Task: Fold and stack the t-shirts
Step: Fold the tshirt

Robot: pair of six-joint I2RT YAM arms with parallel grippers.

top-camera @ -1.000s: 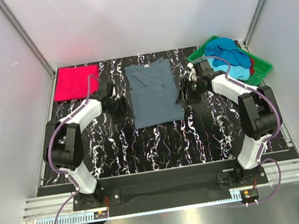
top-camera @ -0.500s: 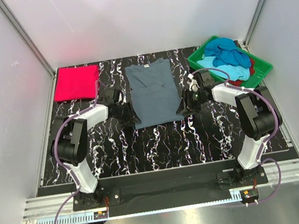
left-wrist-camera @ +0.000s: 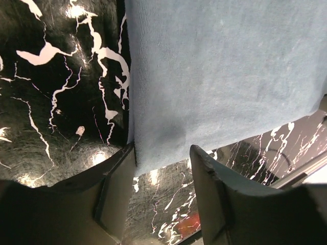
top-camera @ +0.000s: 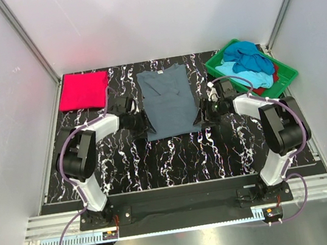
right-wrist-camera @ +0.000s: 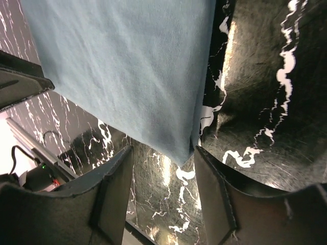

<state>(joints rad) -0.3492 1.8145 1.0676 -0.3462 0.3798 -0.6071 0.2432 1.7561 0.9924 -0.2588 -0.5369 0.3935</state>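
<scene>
**Both claws at the near hem corners, ready to fold away from me**

Nearest me the black marbled table (top-camera: 175, 158) is bare between the arm bases. Just beyond it lies the grey-blue shirt (top-camera: 168, 97), spread flat in the middle with its long axis running straight away from me, collar at the far end.

My left claw (top-camera: 141, 124) sits at the near left hem corner and my right claw (top-camera: 203, 115) at the near right one. Each arm is next to its own corner. In both wrist views the fingers stand apart with the corner of cloth lying in the gap, not yet pinched, so both claws are open at a middling width.

I judge the next move is to close on the hem and carry it toward the collar. Nothing lies on the shirt along that path.

Further back, a folded red-pink shirt (top-camera: 83, 90) rests at the far left corner. At the far right, the green tray (top-camera: 285, 81) holds a dark blue shirt (top-camera: 244, 53), a turquoise shirt (top-camera: 255, 76) and a sliver of red shirt (top-camera: 276, 70), all well apart from the fold.
</scene>
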